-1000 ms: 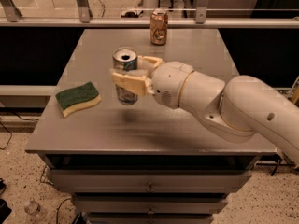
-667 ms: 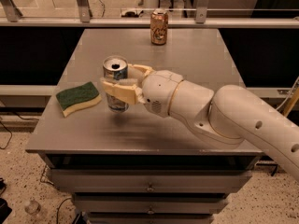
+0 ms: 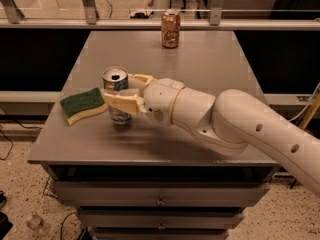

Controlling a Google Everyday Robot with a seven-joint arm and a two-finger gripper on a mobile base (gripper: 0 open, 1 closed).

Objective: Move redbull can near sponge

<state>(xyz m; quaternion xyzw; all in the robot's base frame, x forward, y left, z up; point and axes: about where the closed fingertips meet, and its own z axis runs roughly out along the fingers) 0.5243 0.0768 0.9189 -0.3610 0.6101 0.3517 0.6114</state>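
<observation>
The redbull can (image 3: 116, 82), slim with a silver top, stands upright just right of the sponge (image 3: 83, 104), which lies flat with its dark green top up near the table's left edge. My gripper (image 3: 123, 91) is shut on the redbull can, one finger in front of it and one behind. The can's base rests at or just above the tabletop; I cannot tell which. The big white arm comes in from the lower right.
An orange-brown can (image 3: 170, 29) stands at the far edge of the grey table (image 3: 210, 64). The table has drawers below its front edge. A railing and floor lie beyond it.
My gripper has carried the redbull can leftward and a little nearer, from the table's middle to right beside the sponge. The sponge and the orange-brown can have not moved.
</observation>
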